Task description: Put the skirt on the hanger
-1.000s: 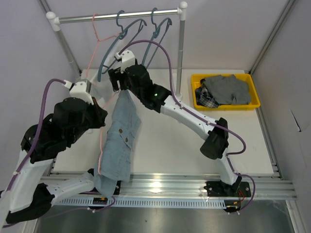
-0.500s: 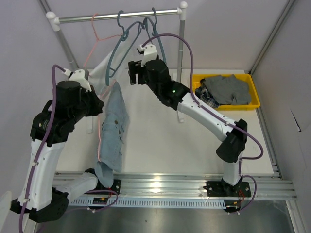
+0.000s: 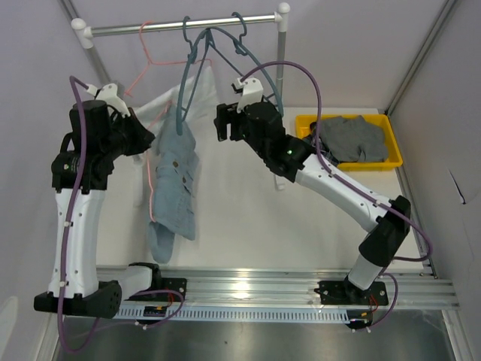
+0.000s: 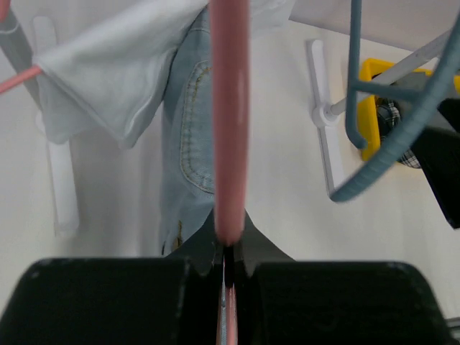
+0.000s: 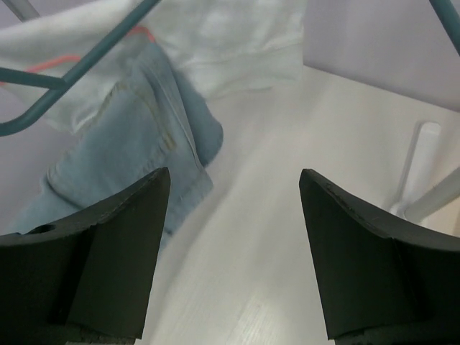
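Observation:
A light blue denim skirt [image 3: 179, 177] hangs on a pink hanger [image 3: 152, 184], above the table's left side. My left gripper [image 3: 141, 139] is raised and shut on this hanger. In the left wrist view the pink bar [image 4: 230, 122] runs straight out of the shut gripper [image 4: 230, 248], with the skirt [image 4: 188, 144] behind it. My right gripper [image 3: 225, 122] is open and empty, to the right of the skirt's top and apart from it. In the right wrist view the skirt [image 5: 122, 151] lies beyond the open gripper [image 5: 233, 251], to its left.
A clothes rail [image 3: 180, 26] spans the back with two teal hangers [image 3: 197, 45] and a pink hanger carrying a white garment [image 3: 161, 105]. A yellow bin [image 3: 379, 162] of clothes stands at the right. The rail's upright post [image 3: 279, 90] is behind my right arm.
My left arm has moved level and carried the hanger with the skirt towards the rail. My right gripper has drawn away from the skirt's top, to the right.

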Available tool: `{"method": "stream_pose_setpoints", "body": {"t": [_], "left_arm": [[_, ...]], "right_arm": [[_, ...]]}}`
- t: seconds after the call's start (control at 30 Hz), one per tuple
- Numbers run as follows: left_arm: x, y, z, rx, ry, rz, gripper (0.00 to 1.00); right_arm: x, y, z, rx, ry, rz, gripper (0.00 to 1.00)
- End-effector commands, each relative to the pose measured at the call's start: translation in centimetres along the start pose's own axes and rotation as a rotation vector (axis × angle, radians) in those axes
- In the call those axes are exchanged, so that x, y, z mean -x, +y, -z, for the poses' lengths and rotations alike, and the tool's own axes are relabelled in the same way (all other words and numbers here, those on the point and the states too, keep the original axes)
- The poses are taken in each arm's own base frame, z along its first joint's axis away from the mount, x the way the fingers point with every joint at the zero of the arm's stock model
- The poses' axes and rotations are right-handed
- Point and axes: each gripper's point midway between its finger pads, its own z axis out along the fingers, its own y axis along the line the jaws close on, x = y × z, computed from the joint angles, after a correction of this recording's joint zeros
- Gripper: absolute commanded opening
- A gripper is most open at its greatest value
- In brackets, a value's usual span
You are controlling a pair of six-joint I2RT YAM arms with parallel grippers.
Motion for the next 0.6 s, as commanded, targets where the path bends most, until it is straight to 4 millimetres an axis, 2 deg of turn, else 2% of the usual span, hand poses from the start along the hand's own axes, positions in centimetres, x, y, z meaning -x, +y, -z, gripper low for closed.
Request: {"method": "stream_pose_setpoints", "body": {"t": [0.0, 0.13, 0.17, 0.23, 0.27, 0.3, 0.33, 0.47, 0.5, 0.57], "left_arm": [[5.7, -4.4, 1.2, -0.236, -0.206, -0.098, 0.0], [6.3, -7.2, 1.5, -0.39, -0.188, -0.145, 0.0], [6.2, -7.2, 0.8, -0.394, -0.171, -0.146, 0.0], [7.2, -7.3, 0.9, -0.389, -0.196, -0.158, 0.0], [7.3, -7.0, -0.1, -0.372, -0.178, -0.152, 0.0], [7.4, -6.9, -0.4, -0.364, -0.173, -0.148, 0.0], [8.3, -7.1, -0.1, -0.367, -0.199, -0.15, 0.0], [11.0, -6.2, -0.9, -0.287, -0.285, -0.112, 0.0], [11.2, -5.6, -2.0, -0.255, -0.272, -0.105, 0.0], [12.2, -5.4, -2.1, -0.227, -0.297, -0.11, 0.0]], "right_arm": [[4.2, -1.0, 2.8, 0.007, -0.105, -0.054, 0.78], [4.0, -1.7, 3.8, -0.002, -0.107, -0.056, 0.78], [3.7, -2.0, 3.9, -0.008, -0.101, -0.056, 0.78], [4.1, -2.2, 4.4, -0.006, -0.11, -0.057, 0.78], [4.1, -2.4, 4.6, -0.011, -0.109, -0.058, 0.78], [4.1, -2.4, 4.8, -0.011, -0.108, -0.058, 0.78], [4.2, -2.5, 5.1, -0.009, -0.112, -0.059, 0.78], [4.1, -2.9, 5.6, -0.014, -0.104, -0.053, 0.78], [3.8, -3.1, 5.8, -0.017, -0.098, -0.049, 0.78], [3.9, -3.3, 6.3, -0.018, -0.1, -0.049, 0.78]]}}
